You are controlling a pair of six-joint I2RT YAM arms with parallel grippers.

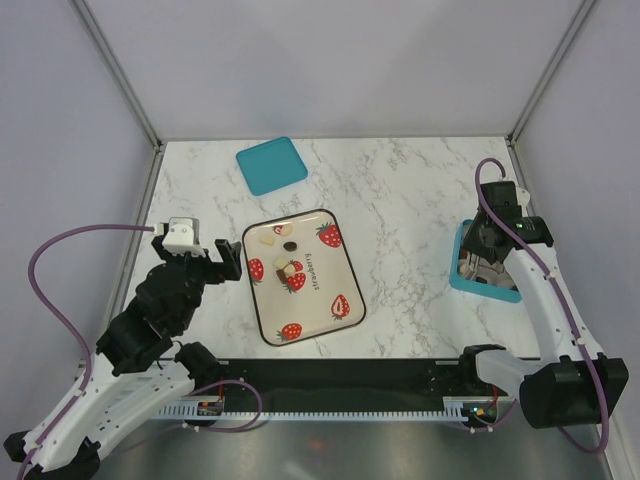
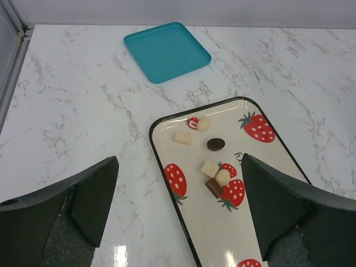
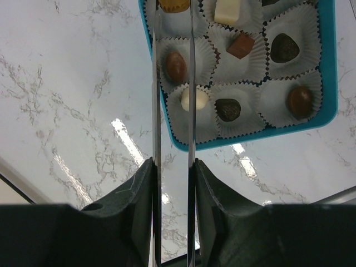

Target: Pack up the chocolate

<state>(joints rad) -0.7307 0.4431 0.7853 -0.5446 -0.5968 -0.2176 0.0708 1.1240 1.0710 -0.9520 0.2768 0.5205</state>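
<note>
Left gripper point(image 2: 178, 183), released, hung near small brown and cream chocolate pieces point(image 2: 216, 144) on a cream strawberry-printed tray point(image 2: 167, 128); straddling one isolated piece seemed wisest. Right gripper point(image 3: 173, 22), above the teal cupped box point(image 3: 328, 83): grasp indeterminable.

Chocolate point(image 2: 216, 144) — six cream and brown pieces — lies on tray point(image 2: 197, 222).
</note>
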